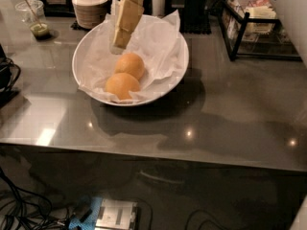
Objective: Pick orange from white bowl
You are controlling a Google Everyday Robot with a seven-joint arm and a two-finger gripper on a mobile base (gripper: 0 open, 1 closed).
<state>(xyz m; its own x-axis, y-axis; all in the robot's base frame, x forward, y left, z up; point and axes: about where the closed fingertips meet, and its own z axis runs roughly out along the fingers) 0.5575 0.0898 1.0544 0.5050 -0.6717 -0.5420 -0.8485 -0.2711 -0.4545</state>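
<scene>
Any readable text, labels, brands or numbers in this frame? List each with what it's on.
No text is legible anywhere.
On the packets in the black wire rack: any print is too blurred to read.
On the white bowl, its paper liner, the rear orange and the front orange: no markings.
On the gripper, hanging over the bowl's rear left: no label visible.
</scene>
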